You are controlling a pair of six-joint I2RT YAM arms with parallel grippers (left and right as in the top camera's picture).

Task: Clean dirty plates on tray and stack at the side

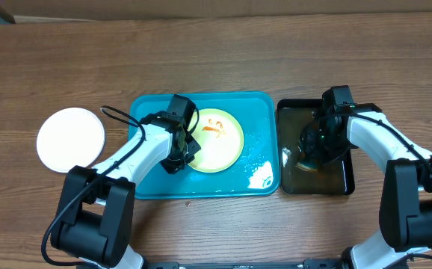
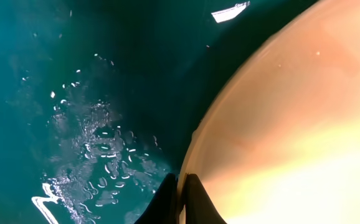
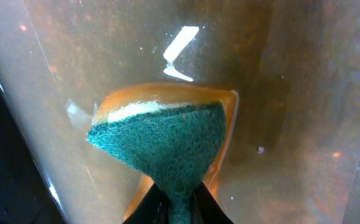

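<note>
A lime-green rimmed plate point(image 1: 217, 140) with an orange-red smear lies in the teal tray point(image 1: 149, 179). My left gripper point(image 1: 180, 157) is shut on the plate's left rim; in the left wrist view the fingers point(image 2: 183, 199) pinch the plate edge point(image 2: 279, 124) over the wet tray floor point(image 2: 74, 93). A clean white plate point(image 1: 71, 139) sits on the table left of the tray. My right gripper point(image 1: 313, 146) is over the black tray point(image 1: 347, 183), shut on a green-and-yellow sponge point(image 3: 167, 143) that dips into brownish water. A third plate is not visible.
The black tray holds murky water and stands right against the teal tray's right side. Water droplets and glare lie on the teal tray's floor near its right end point(image 1: 261, 175). Wooden table surrounds both trays.
</note>
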